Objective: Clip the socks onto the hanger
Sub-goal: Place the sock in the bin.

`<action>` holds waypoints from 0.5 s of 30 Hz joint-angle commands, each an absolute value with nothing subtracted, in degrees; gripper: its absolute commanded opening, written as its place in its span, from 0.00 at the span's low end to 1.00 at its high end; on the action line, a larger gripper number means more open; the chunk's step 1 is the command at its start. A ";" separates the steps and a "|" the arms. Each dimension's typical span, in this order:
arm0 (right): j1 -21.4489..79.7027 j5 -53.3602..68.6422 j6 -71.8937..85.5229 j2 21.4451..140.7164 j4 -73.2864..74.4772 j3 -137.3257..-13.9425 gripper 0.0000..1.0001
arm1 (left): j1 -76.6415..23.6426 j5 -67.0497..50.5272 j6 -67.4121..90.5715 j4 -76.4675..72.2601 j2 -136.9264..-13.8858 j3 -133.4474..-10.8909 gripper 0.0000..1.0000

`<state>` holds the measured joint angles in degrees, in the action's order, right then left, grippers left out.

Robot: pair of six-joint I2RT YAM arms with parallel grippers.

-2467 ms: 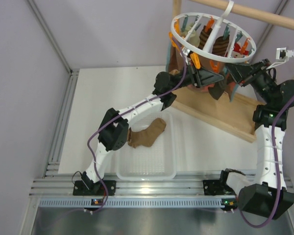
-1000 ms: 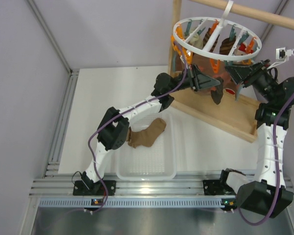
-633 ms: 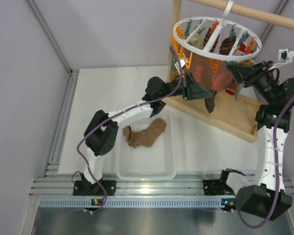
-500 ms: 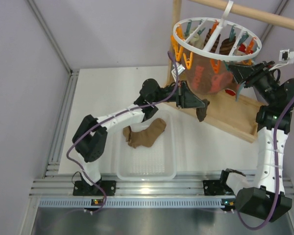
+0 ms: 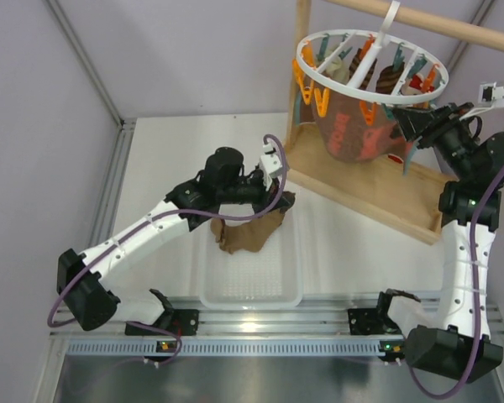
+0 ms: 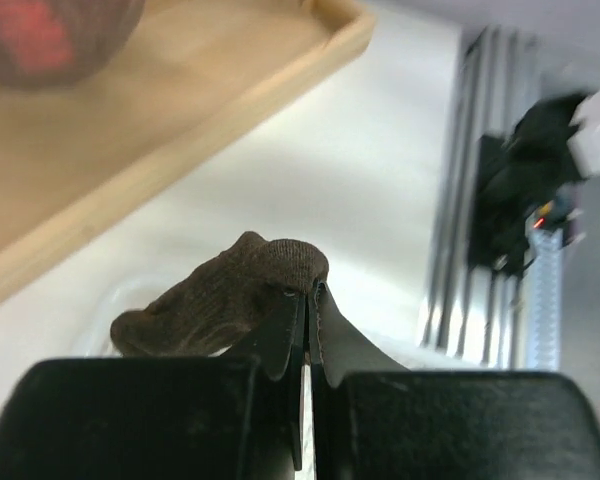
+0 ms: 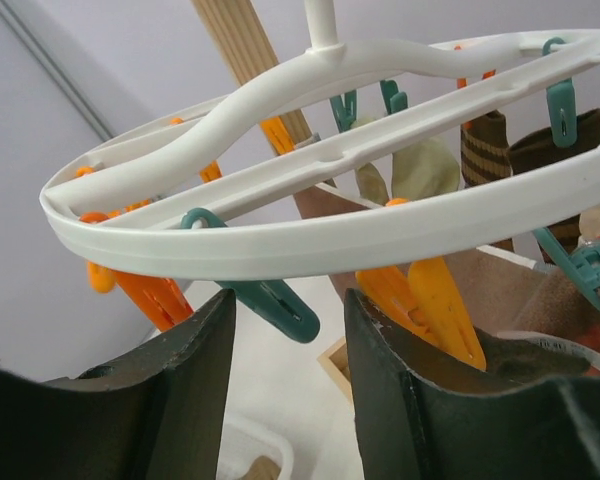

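Left claw (image 6: 306, 292) pinched tight on edge of dark brown ankle sock (image 6: 215, 300). Tan-brown sock lies in clear plastic tray (image 5: 252, 290) on white worktop (image 5: 193, 143). Right claw (image 7: 285, 300) partly open just under white round plastic peg hanger (image 7: 310, 245).

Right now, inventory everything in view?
wooden frame with rod: 1, pale wood, table's far right
white round plastic hanger: 1, white, hung on the rod
plastic pegs: several, orange and teal, around hanger rim
clipped socks: at least 2, tan and dark brown, on hanger
reddish-brown printed cloth: 1, below hanger
white plastic tray: 1, table's near middle
tan-brown sock: 1, in tray
dark brown sock: 1, in left hand
left hand: shut on dark brown sock
right hand: open, at hanger rim
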<state>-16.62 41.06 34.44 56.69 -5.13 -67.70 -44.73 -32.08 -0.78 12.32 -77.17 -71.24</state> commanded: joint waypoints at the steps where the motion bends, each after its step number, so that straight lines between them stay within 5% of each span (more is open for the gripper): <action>1: -15.21 38.85 31.64 56.51 -4.49 -71.80 0.47 | -44.74 -22.24 -13.09 23.99 -75.59 -67.42 0.00; 5: -13.54 37.97 31.11 57.30 -4.22 -72.59 0.48 | -44.82 -18.90 -15.99 25.93 -74.62 -64.08 0.07; 9: -12.13 36.92 30.68 57.74 -4.31 -73.30 0.50 | -44.82 -18.72 -16.70 25.58 -75.32 -64.25 0.27; 15: -10.55 34.63 27.69 58.01 -2.11 -74.44 0.36 | -45.00 -24.60 -14.86 19.96 -78.30 -70.65 0.40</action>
